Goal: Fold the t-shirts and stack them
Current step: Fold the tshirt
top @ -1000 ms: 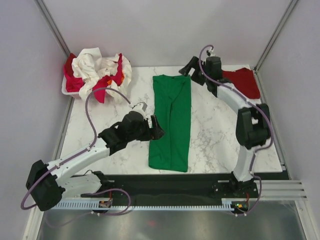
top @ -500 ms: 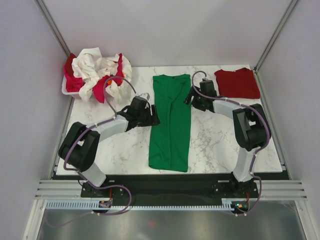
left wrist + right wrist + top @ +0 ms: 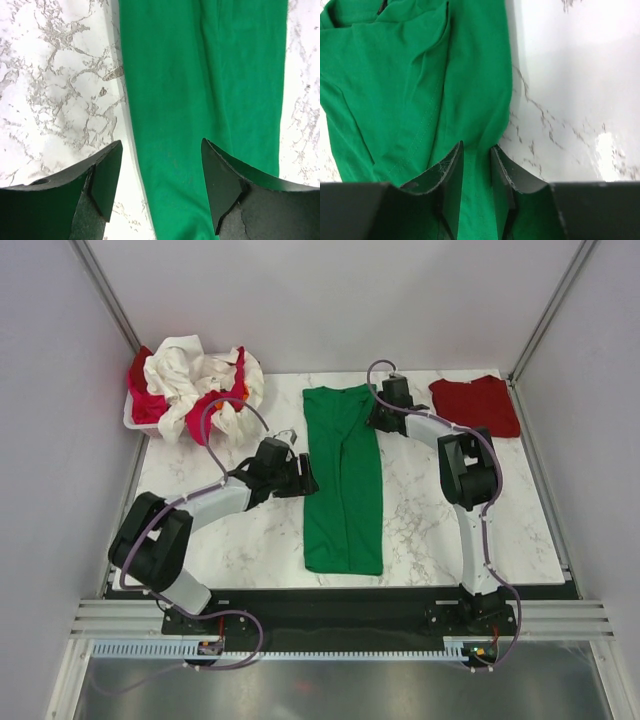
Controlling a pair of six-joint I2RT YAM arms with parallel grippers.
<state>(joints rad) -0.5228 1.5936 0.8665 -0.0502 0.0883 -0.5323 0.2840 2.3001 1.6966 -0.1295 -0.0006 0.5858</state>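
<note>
I'm looking into a lab test cell: plain pale panel walls (image 3: 330,300) on aluminium posts (image 3: 105,292) box in my marble-pattern table (image 3: 430,530), with a slotted cable duct (image 3: 330,649) along the near rail (image 3: 565,618).

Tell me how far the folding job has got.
Done: the dark red cloth t-shirt lies folded flat at the far right. In hand: the bright green cloth t-shirt is a long narrow strip; the right gripper pinches its far right edge, the left gripper is open over its left edge. Left: the cream-white shirt and pinkish red shirt heaped in the white plastic basket, and stacking.
</note>
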